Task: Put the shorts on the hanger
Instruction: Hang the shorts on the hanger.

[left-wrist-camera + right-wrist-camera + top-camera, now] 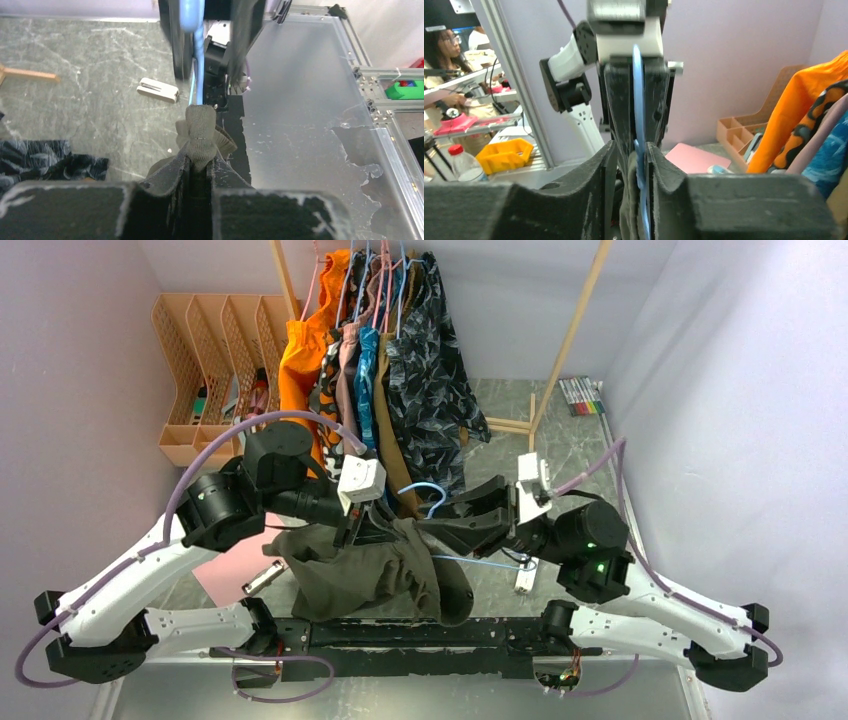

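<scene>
The olive-green shorts (360, 575) hang bunched between the two arms above the table's near edge. My left gripper (378, 530) is shut on their ribbed waistband (201, 130), which sticks out past its fingertips (200, 160). The light-blue hanger (428, 490) stands on edge between the grippers, its hook toward the rack and its thin bar (480, 562) running right. My right gripper (435, 527) faces the left one. Its jaws (626, 150) stand slightly apart around the hanger (638, 100) and a fold of the shorts (629, 200), with the hanger against the right finger.
A wooden rack (570, 340) at the back holds several garments, among them an orange one (305, 350) and a camouflage one (430, 360). A peach file organizer (215, 350) stands back left. A pink sheet (225, 575), a white clip (158, 89) and markers (582, 395) lie on the table.
</scene>
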Motion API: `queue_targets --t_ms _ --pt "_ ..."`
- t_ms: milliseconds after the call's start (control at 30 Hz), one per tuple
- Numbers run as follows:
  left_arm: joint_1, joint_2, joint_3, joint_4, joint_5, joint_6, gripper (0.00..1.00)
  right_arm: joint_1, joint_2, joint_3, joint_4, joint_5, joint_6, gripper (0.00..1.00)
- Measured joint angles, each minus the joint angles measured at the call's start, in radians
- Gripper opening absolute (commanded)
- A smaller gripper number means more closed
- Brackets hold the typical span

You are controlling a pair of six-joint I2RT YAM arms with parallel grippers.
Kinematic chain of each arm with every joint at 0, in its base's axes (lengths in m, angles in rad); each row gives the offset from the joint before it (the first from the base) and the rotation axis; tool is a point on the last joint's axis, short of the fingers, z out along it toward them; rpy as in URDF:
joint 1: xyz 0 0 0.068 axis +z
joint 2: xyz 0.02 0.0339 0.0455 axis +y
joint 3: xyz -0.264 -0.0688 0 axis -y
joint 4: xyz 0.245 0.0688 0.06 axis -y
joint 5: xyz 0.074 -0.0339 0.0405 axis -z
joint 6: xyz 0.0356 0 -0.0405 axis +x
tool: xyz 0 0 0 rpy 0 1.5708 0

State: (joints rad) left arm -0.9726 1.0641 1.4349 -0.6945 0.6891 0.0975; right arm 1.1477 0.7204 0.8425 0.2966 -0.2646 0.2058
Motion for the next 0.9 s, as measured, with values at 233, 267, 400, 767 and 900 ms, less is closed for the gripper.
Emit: queue_targets --t_ms 233,267,400,767,900 --pt "0.000 -0.052 -0.079 0.015 -0.055 -0.001 0.07 0.001 -0.045 0.102 -0.098 0.069 -0.008 0.46" --pt "0.000 -0.057 -0.079 0.016 -0.058 -0.001 0.07 0.001 -0.045 0.121 -0.115 0.079 -0.009 0.47" --pt "0.000 -0.072 -0.079 0.018 -0.065 -0.002 0.07 0.002 -0.013 0.215 -0.209 0.109 -0.020 0.48" --pt "0.000 -0.075 -0.079 0.017 -0.068 -0.009 0.07 0.002 0.156 0.402 -0.488 0.092 -0.046 0.27" --pt "0.000 -0.075 -0.079 0.016 -0.069 -0.011 0.07 0.002 0.180 0.414 -0.534 0.084 -0.049 0.11"
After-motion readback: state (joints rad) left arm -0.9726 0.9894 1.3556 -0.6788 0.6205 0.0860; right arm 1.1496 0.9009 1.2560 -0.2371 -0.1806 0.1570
